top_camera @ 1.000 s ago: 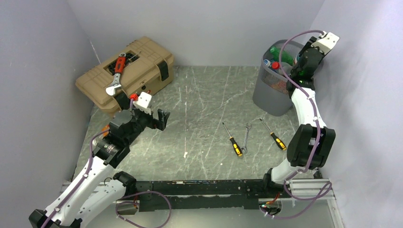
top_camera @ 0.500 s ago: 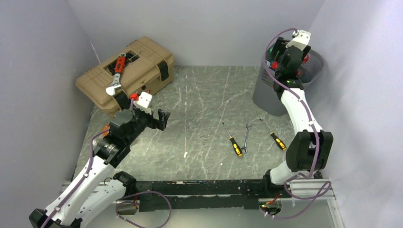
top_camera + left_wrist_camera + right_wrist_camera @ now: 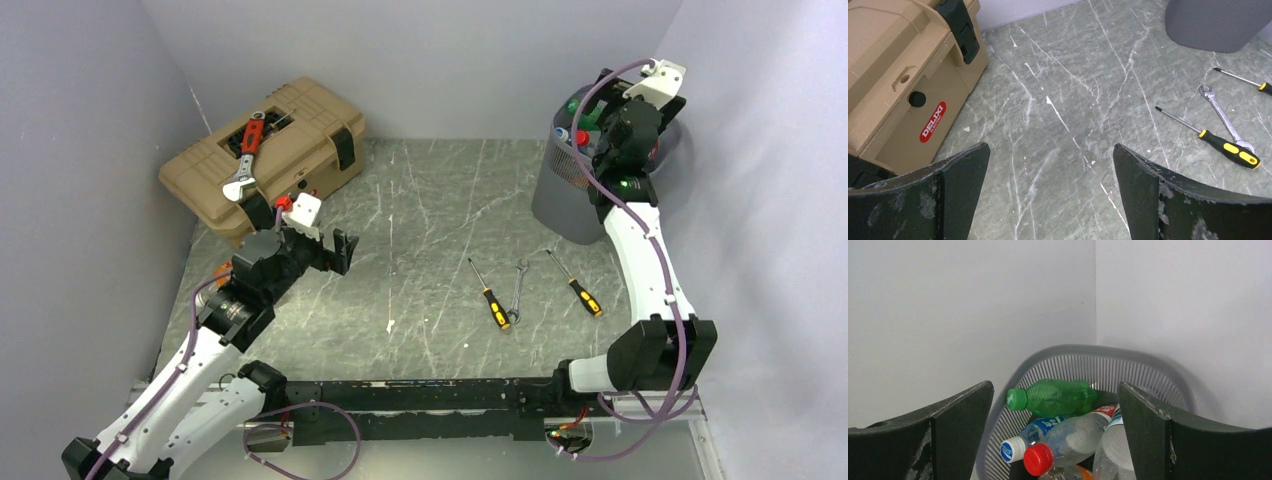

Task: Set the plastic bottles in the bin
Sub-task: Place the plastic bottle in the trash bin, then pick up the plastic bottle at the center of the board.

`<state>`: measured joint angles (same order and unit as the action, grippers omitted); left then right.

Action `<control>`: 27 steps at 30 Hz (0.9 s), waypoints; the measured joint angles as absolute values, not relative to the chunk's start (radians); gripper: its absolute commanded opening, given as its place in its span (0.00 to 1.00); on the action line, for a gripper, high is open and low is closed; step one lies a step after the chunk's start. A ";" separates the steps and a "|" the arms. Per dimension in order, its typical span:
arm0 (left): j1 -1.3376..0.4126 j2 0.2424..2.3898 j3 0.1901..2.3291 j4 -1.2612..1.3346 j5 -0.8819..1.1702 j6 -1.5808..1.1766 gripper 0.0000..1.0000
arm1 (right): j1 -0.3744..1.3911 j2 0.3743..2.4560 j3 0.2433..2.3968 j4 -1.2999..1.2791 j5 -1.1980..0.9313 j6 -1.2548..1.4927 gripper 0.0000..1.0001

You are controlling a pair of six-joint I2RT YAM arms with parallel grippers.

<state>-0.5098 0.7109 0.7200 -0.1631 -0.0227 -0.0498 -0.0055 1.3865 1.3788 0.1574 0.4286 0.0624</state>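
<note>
bin point(image 3: 1128, 372) grey mesh | bottle point(image 3: 1060, 397) green | toolbox point(image 3: 300, 140) tan | table point(image 3: 430, 220) grey-green veined

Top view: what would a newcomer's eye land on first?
The grey mesh bin in the far right corner, with a green bottle and clear ones piled inside and the right tool open above it. Next, the red-handled wrench lying on the tan toolbox at far left.

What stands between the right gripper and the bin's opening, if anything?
Nothing visible does. The right gripper is open above the bin, and the wrist view shows only the bottles lying inside it.
</note>
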 measured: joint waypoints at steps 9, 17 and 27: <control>-0.510 0.722 0.720 -0.164 -0.046 -0.051 0.99 | 0.010 1.203 1.332 0.124 0.348 0.170 0.95; -0.510 0.775 0.770 -0.268 -0.362 -0.115 0.99 | 0.199 0.955 1.164 0.140 0.071 0.376 0.91; -0.233 0.869 0.866 -0.641 -0.451 -0.350 0.99 | 0.507 0.871 0.694 0.157 -0.023 0.476 0.91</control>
<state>-0.2325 0.8688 0.8661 -0.6411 -0.4515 -0.3504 0.5068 0.8707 0.6945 0.1574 -0.0235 0.4759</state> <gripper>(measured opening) 0.989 0.913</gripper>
